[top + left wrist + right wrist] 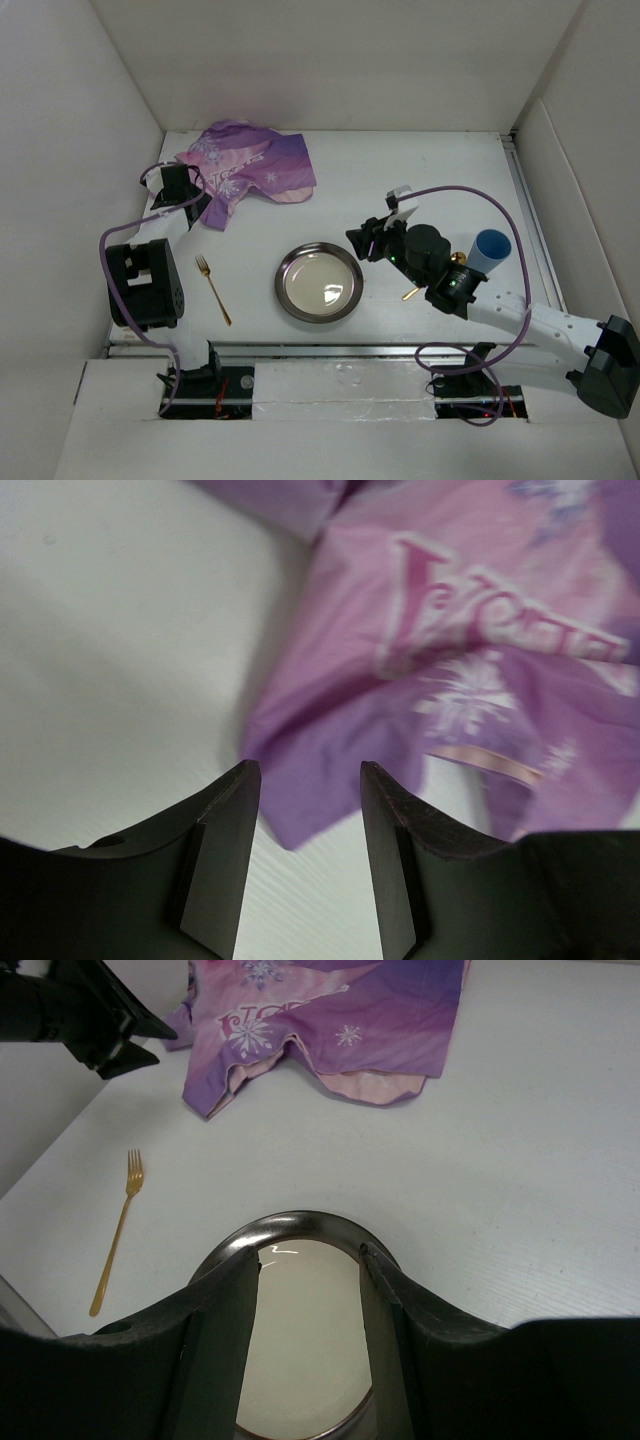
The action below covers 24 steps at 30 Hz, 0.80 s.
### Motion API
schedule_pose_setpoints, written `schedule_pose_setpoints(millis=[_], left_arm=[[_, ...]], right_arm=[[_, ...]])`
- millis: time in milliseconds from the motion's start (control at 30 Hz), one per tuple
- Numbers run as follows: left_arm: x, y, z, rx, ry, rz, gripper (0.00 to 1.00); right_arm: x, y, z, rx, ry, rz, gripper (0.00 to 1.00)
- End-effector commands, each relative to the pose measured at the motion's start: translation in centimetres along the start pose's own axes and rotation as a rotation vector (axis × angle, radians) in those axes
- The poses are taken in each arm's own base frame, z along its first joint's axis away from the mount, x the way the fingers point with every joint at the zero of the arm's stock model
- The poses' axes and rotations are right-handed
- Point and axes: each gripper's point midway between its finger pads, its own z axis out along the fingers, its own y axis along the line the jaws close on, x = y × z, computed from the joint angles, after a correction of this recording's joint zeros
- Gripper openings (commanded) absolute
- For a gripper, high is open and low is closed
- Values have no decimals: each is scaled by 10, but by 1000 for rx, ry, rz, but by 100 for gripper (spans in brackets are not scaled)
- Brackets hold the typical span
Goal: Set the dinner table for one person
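1. Top: the table (440, 170) carries a bunched cloth (255, 165) far left. A fork (213, 290) and plate (283, 283) lie apart near the front edge, and a cup (490, 248) lies right.
2. Left wrist: the left gripper (310, 775) has its jaws apart, and the cloth's corner shows in the gap. Contact is unclear.
3. Right wrist: the right gripper (310, 1260), jaws apart and gripping nothing, hangs over the plate's far rim, well apart from the cloth.
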Motion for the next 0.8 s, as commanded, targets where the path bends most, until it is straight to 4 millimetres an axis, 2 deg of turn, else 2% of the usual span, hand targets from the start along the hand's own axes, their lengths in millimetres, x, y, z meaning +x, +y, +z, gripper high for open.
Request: schedule_pose_setpoints(millis=[0, 67, 100, 267, 300, 333, 367, 467, 500, 533, 600, 633, 667, 700, 767], left_arm=[[9, 41, 23, -149, 54, -8, 41], [11, 43, 29, -147, 77, -4, 41], [13, 50, 35, -166, 89, -5, 41], [29, 34, 45, -94, 168, 16, 42], [32, 36, 49, -98, 177, 19, 38], [34, 30, 50, -86, 185, 28, 35], [41, 24, 50, -73, 197, 46, 26], [55, 8, 51, -17, 240, 52, 16], [64, 3, 52, -3, 263, 55, 4], [68, -3, 52, 29, 282, 45, 0], [87, -21, 46, 83, 324, 59, 0], [93, -35, 43, 132, 332, 65, 0], [117, -63, 30, 190, 365, 106, 0], [115, -67, 29, 199, 364, 106, 0], [132, -95, 18, 267, 379, 124, 0]], right_arm=[[-26, 6, -6, -24, -69, 10, 50], [-27, 5, -6, -21, -75, 12, 50], [-26, 5, -6, -23, -71, 11, 50], [-25, 7, -4, -29, -69, 12, 51], [-24, 7, -3, -28, -63, 10, 50], [-19, 7, -1, -28, -48, 5, 51], [-20, 9, -1, -39, -46, 6, 50], [-20, 5, 1, -18, -55, 6, 51], [-20, 5, 1, -14, -55, 3, 50], [-20, 1, 3, -2, -51, 2, 50], [-19, -2, 3, 18, -48, 3, 50], [-19, -4, 4, 28, -48, -1, 44], [-19, -16, 7, 70, -47, 4, 24], [-19, -16, 7, 70, -47, 4, 24], [-16, -25, 10, 99, -28, 10, 6]])
